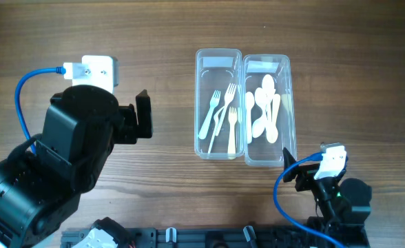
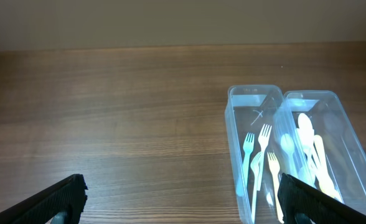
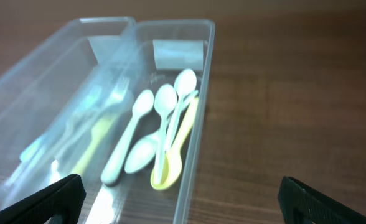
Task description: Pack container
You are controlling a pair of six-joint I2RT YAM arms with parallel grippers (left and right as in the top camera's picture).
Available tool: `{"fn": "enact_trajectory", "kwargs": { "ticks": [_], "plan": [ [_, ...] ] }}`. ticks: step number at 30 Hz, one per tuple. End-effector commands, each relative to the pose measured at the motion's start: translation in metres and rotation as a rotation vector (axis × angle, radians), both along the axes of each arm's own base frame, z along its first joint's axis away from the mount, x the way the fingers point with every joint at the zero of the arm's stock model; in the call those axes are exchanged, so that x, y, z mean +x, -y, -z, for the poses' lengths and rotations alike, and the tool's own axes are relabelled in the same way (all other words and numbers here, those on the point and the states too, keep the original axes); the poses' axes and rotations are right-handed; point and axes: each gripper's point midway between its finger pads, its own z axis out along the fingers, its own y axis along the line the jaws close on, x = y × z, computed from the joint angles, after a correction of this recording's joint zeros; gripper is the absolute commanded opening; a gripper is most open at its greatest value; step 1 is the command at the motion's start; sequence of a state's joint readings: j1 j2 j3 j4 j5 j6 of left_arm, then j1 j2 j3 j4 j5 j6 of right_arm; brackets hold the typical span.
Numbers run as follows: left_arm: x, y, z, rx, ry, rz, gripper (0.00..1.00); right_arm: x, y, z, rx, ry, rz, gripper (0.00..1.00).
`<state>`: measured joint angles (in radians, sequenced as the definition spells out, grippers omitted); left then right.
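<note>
Two clear plastic containers stand side by side on the wooden table. The left container (image 1: 203, 103) holds several white and yellow plastic forks (image 1: 221, 114); it also shows in the left wrist view (image 2: 234, 130). The right container (image 1: 286, 110) holds several white and yellow plastic spoons (image 1: 266, 110), which also show in the right wrist view (image 3: 161, 130). My left gripper (image 1: 143, 116) is open and empty, left of the containers. My right gripper (image 1: 293, 169) is open and empty, just in front of the right container's near end.
The containers sit right of the table's middle. The left arm's bulk covers the table's left front. A white box with a blue cable (image 1: 96, 69) sits on the left arm.
</note>
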<state>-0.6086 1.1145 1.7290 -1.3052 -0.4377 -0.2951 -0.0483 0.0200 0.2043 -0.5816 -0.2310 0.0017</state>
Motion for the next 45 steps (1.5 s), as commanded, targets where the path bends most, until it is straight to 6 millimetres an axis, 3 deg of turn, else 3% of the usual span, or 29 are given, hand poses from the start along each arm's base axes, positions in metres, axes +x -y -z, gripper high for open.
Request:
{"fn": "enact_trajectory", "kwargs": {
  "ticks": [1, 38, 45],
  "plan": [
    [0.001, -0.003, -0.001, 0.000, 0.005, -0.018, 1.00, 0.003, 0.001, 0.008, -0.004, 0.005, 0.007, 1.00],
    [-0.001, -0.004, 0.002, 0.011, -0.008, -0.009, 1.00, 0.004, 0.002, 0.010, -0.006, 0.007, 0.011, 1.00],
    [0.023, -0.031, 0.006, -0.147, 0.081, -0.119, 1.00, 0.004, 0.002, 0.010, -0.006, 0.007, 0.011, 1.00]
  ]
}}
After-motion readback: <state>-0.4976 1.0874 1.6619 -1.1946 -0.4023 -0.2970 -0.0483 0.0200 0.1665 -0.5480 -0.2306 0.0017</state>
